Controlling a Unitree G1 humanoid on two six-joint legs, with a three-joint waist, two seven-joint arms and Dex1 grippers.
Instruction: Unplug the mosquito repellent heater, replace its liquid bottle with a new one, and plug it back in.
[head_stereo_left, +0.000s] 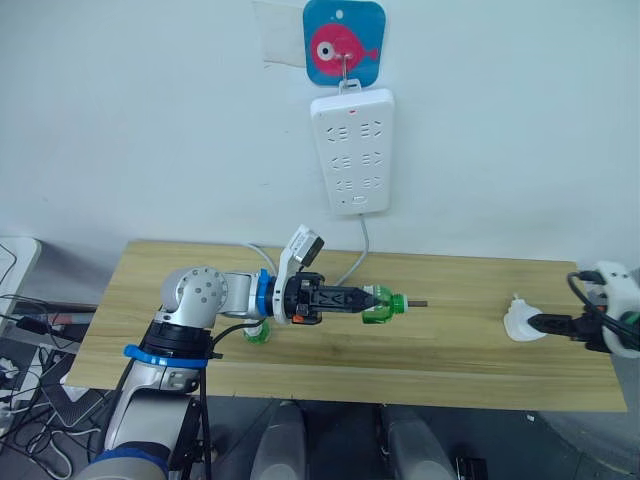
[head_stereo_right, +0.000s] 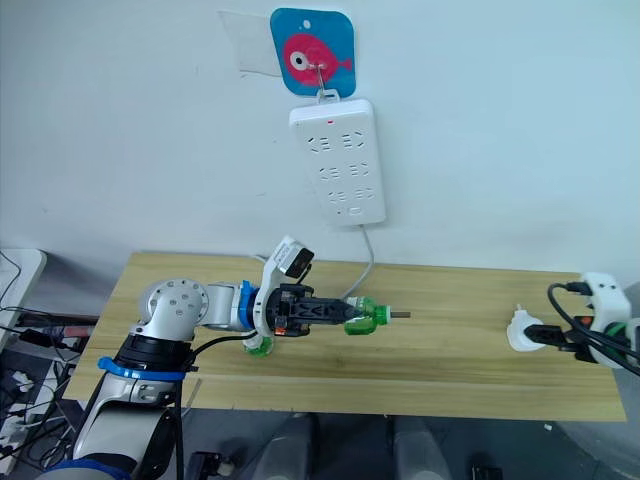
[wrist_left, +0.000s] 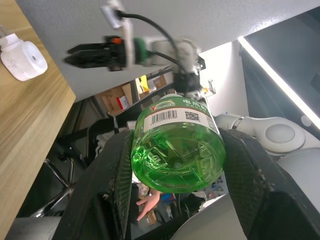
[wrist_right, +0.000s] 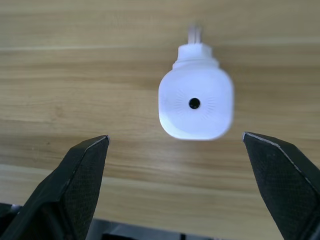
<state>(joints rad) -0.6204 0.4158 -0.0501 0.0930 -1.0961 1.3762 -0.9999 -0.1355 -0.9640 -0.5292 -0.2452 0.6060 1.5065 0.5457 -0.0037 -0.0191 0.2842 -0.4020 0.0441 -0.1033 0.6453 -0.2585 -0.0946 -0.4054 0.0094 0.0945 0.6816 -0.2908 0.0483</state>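
Two green bottles (head_stereo_left: 383, 306), one heater (head_stereo_left: 519, 322)

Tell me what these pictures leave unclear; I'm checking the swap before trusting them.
- Second green bottle: mostly hidden behind the left arm in the eye views.
- Mosquito repellent heater: prongs blurred in the right wrist view.
- Held green bottle: label print too small to read, cap end out of sight, left wrist view.
- Power strip: switch state too small.
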